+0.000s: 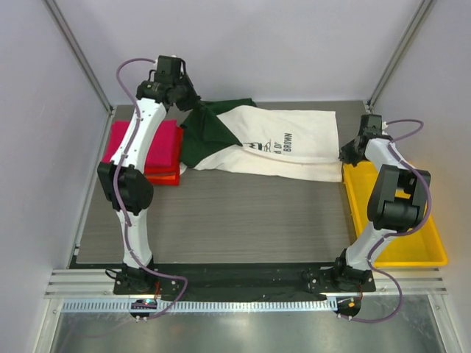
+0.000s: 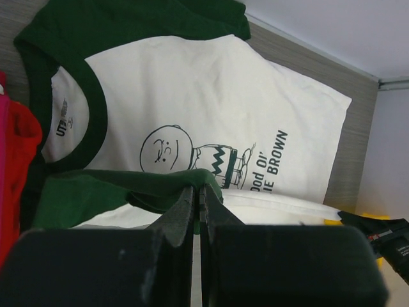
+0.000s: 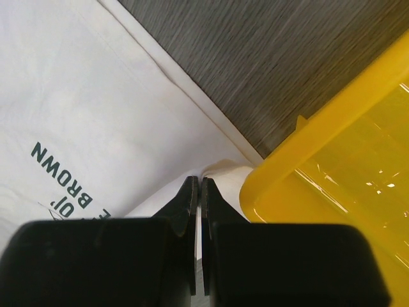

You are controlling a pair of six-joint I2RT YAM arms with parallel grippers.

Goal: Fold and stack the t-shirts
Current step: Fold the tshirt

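Top view, left side: the left arm (image 1: 140, 132) crosses the pink t-shirt (image 1: 168, 143) and red t-shirt (image 1: 163, 177), so we only see parts of them. Left wrist view, lower middle: a cream-white fold (image 2: 96, 192) covers the first letters of the lettering (image 2: 267, 165) on the cream t-shirt (image 2: 211, 89). Right wrist view: the yellow tray (image 3: 332, 173) is cut off at the right edge.

We count three t-shirts: one cream-white t-shirt (image 1: 287, 143) reaching from the left claw (image 1: 193, 103) to the right claw (image 1: 344, 154), and two folded ones, a magenta-pink t-shirt (image 1: 158, 143) lying on a red t-shirt (image 1: 168, 177), both to the left of the left claw. We count one yellow tray (image 1: 434, 246), just beside the right claw; one table (image 1: 243, 220); two arms, the left arm (image 1: 136, 147) and the right arm (image 1: 390, 198); two claws.
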